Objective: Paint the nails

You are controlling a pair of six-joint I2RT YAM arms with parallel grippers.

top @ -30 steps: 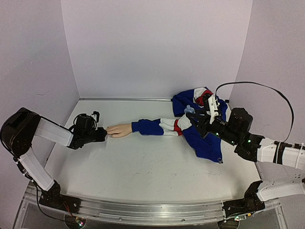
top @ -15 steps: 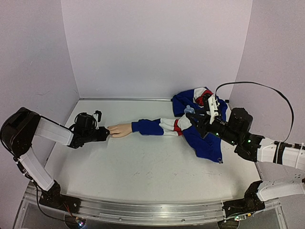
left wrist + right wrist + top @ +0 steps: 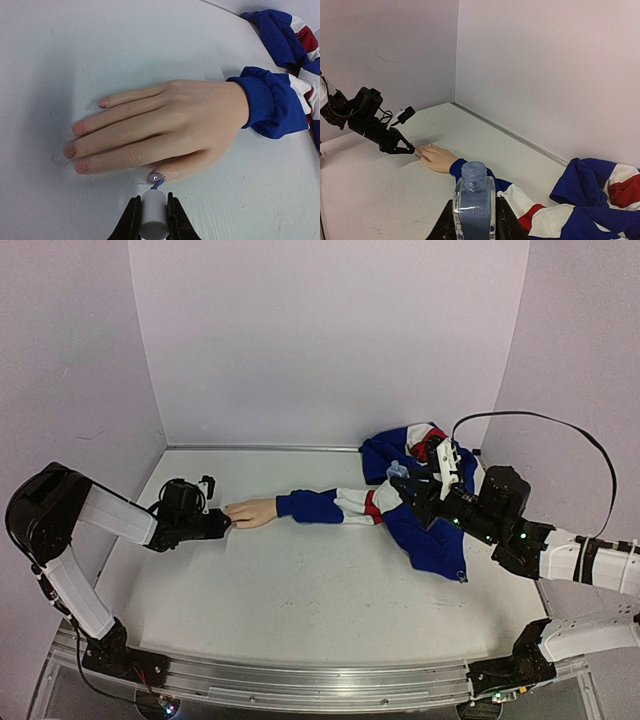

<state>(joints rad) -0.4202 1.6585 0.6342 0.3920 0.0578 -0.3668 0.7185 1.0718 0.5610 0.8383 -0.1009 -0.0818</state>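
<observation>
The hand [image 3: 170, 127] lies palm down on the table [image 3: 300, 580], its nails [image 3: 103, 102] pointing toward the left arm. The left gripper [image 3: 152, 222] pinches a white brush handle [image 3: 153, 210], whose blue tip [image 3: 158, 184] touches the thumb nail [image 3: 154, 176]. The right gripper [image 3: 474, 225] clamps an uncapped clear bottle [image 3: 474, 192] upright near the jacket [image 3: 600, 200].
</observation>
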